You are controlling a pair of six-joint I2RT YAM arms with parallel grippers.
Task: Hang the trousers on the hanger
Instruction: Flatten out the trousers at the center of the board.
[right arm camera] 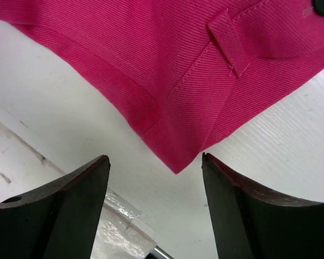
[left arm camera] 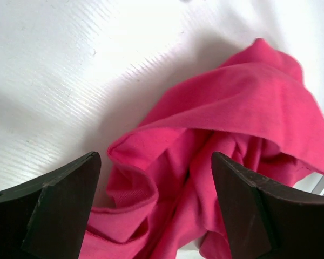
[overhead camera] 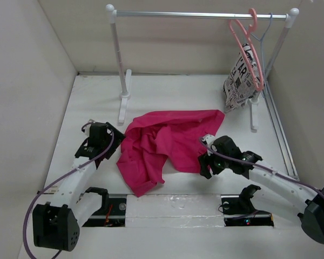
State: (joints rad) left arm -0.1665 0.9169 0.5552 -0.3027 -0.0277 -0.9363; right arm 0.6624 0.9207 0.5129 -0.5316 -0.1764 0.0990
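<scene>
Right now the bright magenta-pink soft fabric trousers (overhead camera: pixel 170 141) lie crumpled on the white table (overhead camera: pixel 97 97) btwn both arms, long axis approx near-left to far-right. The left gripper (left arm camera: pixel 155 162) and right gripper (right arm camera: pixel 155 159) both gape wide, holding nothing. A rumpled fold faces the left, a stitched waistband corner w/ belt loop the right. The salmon-pink plastic hanger (overhead camera: pixel 247 43) hangs well apart, far right, nearer the right arm.
</scene>
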